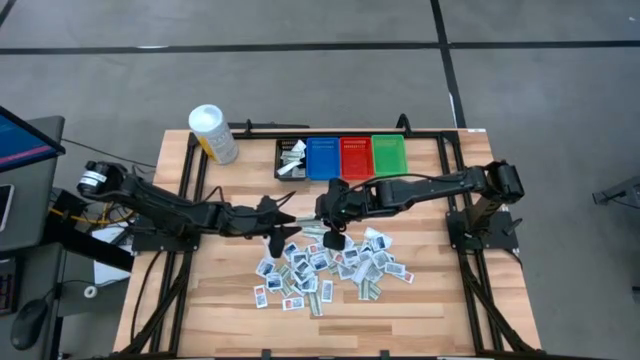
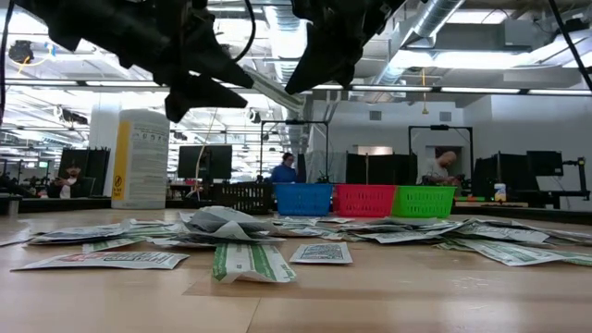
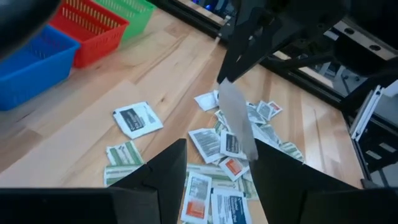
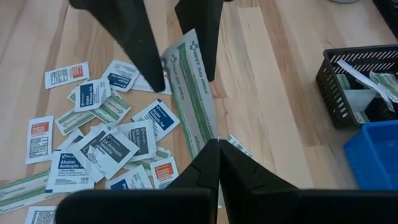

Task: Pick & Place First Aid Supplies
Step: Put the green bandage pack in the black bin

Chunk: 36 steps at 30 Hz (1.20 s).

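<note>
Right pincer (image 4: pixel 217 142) clamped on a long green-striped packet (image 4: pixel 193 87), raised above the packet pile (image 1: pixel 325 265). Left pincer (image 3: pixel 217 162) spread apart just beside that packet.

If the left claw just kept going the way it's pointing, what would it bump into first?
Most likely the long green-striped packet that the right gripper holds shut, between the left gripper's open fingers. Beyond it, the right gripper itself, though depth is hard to judge.

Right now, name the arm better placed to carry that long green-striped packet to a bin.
Right. The right gripper is shut on the long packet, held above the pile, while the left gripper stands open around its other end, apparently not gripping it.
</note>
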Available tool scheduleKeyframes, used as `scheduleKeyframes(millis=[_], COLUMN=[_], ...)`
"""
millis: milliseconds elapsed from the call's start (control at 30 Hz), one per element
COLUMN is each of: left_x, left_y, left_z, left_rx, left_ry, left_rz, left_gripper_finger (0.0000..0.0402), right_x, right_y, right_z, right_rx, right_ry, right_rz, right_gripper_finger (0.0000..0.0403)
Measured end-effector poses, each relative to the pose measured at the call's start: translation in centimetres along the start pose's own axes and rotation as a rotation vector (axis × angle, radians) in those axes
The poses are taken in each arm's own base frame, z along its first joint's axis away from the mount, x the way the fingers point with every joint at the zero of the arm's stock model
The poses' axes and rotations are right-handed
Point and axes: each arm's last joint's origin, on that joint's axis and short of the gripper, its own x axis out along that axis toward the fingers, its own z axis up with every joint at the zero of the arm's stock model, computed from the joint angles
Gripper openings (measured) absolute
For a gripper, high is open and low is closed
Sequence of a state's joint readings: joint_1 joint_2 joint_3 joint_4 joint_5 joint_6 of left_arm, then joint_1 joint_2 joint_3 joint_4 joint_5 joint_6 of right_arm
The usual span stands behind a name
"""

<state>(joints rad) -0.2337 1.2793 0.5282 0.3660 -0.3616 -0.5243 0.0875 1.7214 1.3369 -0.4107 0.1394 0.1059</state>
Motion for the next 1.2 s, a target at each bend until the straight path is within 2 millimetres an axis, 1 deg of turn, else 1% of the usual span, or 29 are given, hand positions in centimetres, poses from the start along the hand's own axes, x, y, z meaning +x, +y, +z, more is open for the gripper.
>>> scheduleKeyframes(millis=[333, 600, 833, 1000, 1200], left_x=[1.0, 1.2, 1.3, 1.3, 1.3], left_y=[-0.2, 0.3, 0.5, 0.4, 0.4], left_z=[-0.4, 0.4, 0.5, 0.5, 0.5], left_rx=[-0.009, -0.036, -0.040, -0.039, -0.015], left_ry=[-0.031, -0.092, -0.098, -0.084, -0.083], left_rz=[-0.011, 0.014, 0.018, -0.006, -0.006], left_gripper_finger=[0.0172, 0.0172, 0.0168, 0.0140, 0.0085], right_x=[0.0, 0.0, 0.0, 0.0, 0.0], right_y=[0.0, 0.0, 0.0, 0.0, 0.0], right_z=[0.0, 0.0, 0.0, 0.0, 0.0], right_rx=[0.000, 0.000, 0.000, 0.000, 0.000], right_ry=[0.000, 0.000, 0.000, 0.000, 0.000], right_rz=[0.000, 0.000, 0.001, 0.001, 0.004], right_gripper_finger=[0.0001, 0.0001, 0.0001, 0.0001, 0.0001])
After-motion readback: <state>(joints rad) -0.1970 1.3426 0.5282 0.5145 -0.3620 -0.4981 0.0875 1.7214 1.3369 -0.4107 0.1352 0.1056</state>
